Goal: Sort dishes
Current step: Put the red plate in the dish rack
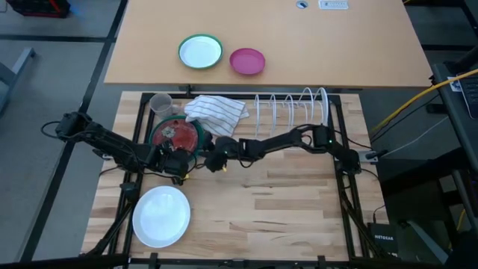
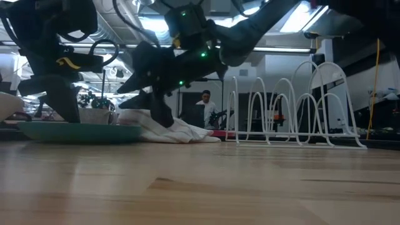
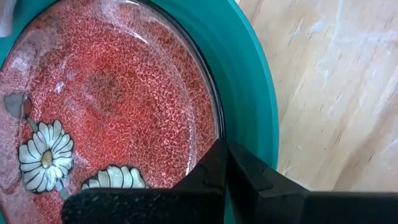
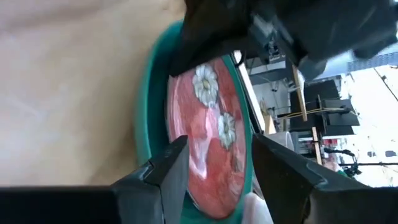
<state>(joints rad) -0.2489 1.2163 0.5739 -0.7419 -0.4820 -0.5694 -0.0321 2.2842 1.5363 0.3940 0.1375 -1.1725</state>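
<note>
On the pale wooden slatted tabletop [image 1: 284,202], toward its left rear part, a glossy red-brown round plate with white daisy motifs [image 1: 176,134] lies flat and face up inside a larger dark green round plate [image 1: 196,149]; being round, neither has a long axis. The left pincer [image 1: 173,159] sits at the near rim of the stack with its fingers [image 3: 214,171] pressed together on the edge of the red-brown plate. The right pincer [image 1: 211,158] hangs just beside the green plate's right rim, its jaws spread apart with nothing between them. A large plain white round plate [image 1: 161,215] lies flat near the front left corner, well apart from the stack. Behind the stack are a white cloth with dark stripes [image 1: 216,110], a clear plastic cup [image 1: 160,103] and, to the right, an upright white wire dish rack [image 1: 293,107]. Beyond, a tan desk [image 1: 336,45] carries a small green-rimmed white plate [image 1: 200,51] and a small pink bowl [image 1: 247,60]. The low view shows a person [image 2: 205,105] far back in the room.
</note>
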